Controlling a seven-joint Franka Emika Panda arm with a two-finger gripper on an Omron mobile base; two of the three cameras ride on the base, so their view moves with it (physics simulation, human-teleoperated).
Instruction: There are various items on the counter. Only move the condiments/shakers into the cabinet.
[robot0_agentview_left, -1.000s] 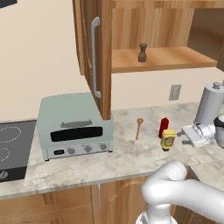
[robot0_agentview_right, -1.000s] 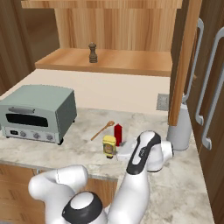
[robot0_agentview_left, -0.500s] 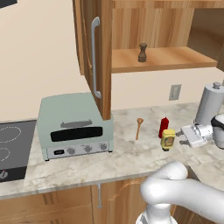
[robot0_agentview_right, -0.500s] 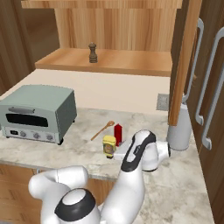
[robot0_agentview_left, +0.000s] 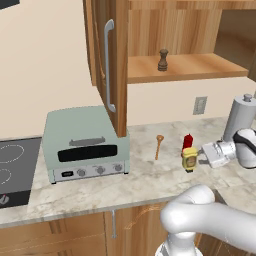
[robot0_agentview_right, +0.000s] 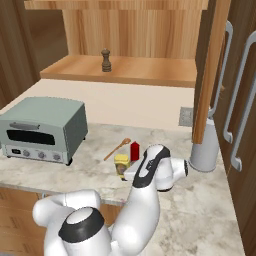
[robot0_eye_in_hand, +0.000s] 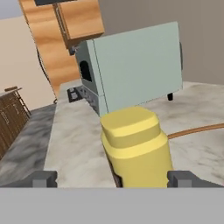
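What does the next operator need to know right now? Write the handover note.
Gripper: jaws open, level with the yellow bottle, fingertips still just short of it, not closed, nothing held.
Shaker: already on the cabinet shelf, upright.
Yellow bottle: upright on the counter, right of the toaster oven.
Red bottle: upright just behind the yellow one.
Spoon: lies on the counter left of the bottles; leave it there.
Done: shaker stored.
Left: close on the yellow bottle and shelve it, then the red bottle.
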